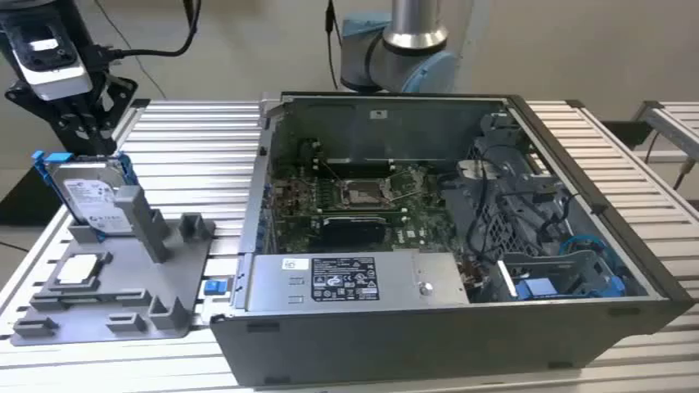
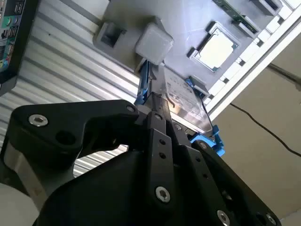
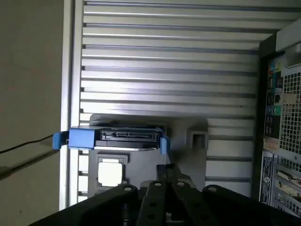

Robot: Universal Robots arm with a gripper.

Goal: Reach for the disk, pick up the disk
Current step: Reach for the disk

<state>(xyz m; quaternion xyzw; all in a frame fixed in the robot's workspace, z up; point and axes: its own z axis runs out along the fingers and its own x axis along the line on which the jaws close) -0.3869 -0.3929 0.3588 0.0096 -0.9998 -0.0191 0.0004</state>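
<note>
**One disk on edge, gripper closed just above it**

Exterior view: the disk (image 1: 93,196) stands on edge in a slot of the grey fixture (image 1: 164,286) at the exterior view's left, beside the open case (image 1: 459,327). Standing it up likely leaves its top edge and both faces free to be reached from above. The gripper (image 1: 93,143) hangs over that top edge, pointing down and close to it. Contact cannot be told. A chip (image 1: 78,270) lies flat in a recess of the fixture, apart from the disk.

Second wrist view: the fingers (image 2: 157,136) are drawn together with nothing between them. Their tip sits near the blue bracket (image 2: 207,140) that frames the disk's labelled face.

First wrist view: the disk's connector edge faces the camera, with bracket at both ends. The gripper's tip lies toward one end of the disk, not over its middle. By this, the reach looks unfinished and no grasp is made.
</note>
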